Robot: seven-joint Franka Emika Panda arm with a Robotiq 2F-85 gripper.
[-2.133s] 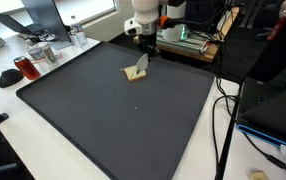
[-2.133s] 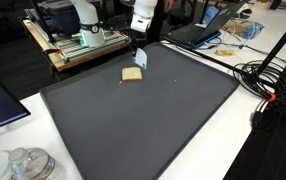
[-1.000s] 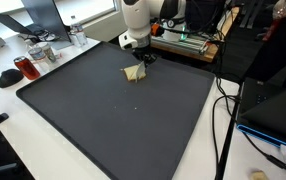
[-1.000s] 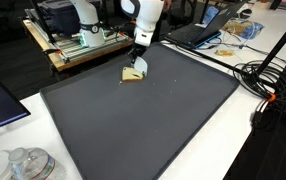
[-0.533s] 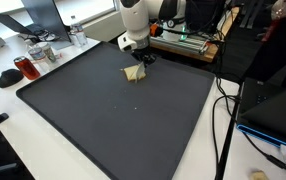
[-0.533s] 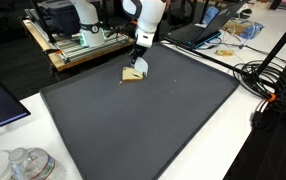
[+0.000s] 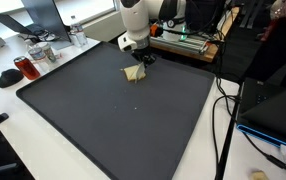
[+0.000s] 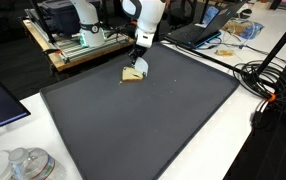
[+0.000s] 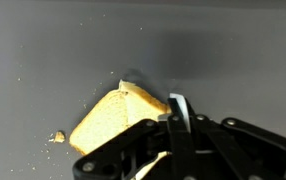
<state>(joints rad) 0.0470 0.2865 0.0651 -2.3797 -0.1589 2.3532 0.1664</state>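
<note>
Pinching a thin grey blade (image 9: 178, 108), the tool (image 9: 173, 140) sits narrow just beside the toast slice (image 9: 113, 118) on the dark mat (image 7: 113, 120).

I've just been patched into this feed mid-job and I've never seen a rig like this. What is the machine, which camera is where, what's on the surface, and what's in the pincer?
It is a single white robot arm that ends in a two-fingered pincer. Two pictures come from cameras standing outside the robot, looking across a big dark mat from different places. The third comes from a camera on the wrist, looking down past the pincer at the mat.

On the mat lies one slice of bread, with a crumb beside it. The pincer is shut on a thin pale blade, perhaps a knife or a spatula; I cannot tell which. The blade is close beside the bread, and whether it touches is not clear. A laptop and cables lie off the mat.
</note>
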